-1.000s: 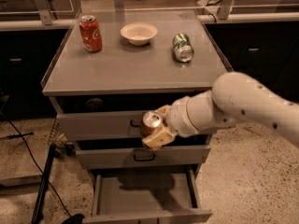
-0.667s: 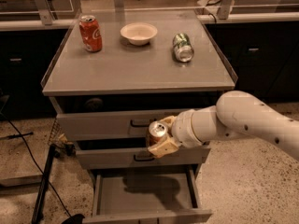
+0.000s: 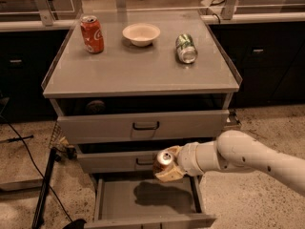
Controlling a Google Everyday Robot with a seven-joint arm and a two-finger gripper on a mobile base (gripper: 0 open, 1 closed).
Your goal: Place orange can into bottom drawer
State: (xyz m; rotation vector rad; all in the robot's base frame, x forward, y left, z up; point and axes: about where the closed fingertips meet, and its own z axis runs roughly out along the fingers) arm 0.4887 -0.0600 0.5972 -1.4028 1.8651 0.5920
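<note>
orange can (image 3: 164,158): held in the air above the bottom drawer, in front of the middle drawer's face, silver top tilted towards the camera
gripper (image 3: 167,170): at the end of the white arm, low in front of the cabinet; its pale fingers are clamped around the orange can's body
arm (image 3: 248,156): reaches in from the right edge, wrist pointing left
bottom drawer (image 3: 116,199): pulled out, plain grey floor showing, a dark shadow lying on it under the can
middle drawer (image 3: 109,162): nearly closed, dark handle just left of the can
top drawer (image 3: 143,126): pulled out a little, dark handle at its centre
cabinet top (image 3: 138,73): grey surface with raised side edges
red can (image 3: 91,34): upright at the back left of the cabinet top
bowl (image 3: 141,34): pale, back centre, between the two cans
green can (image 3: 186,48): lying on its side at the back right, end facing the camera
</note>
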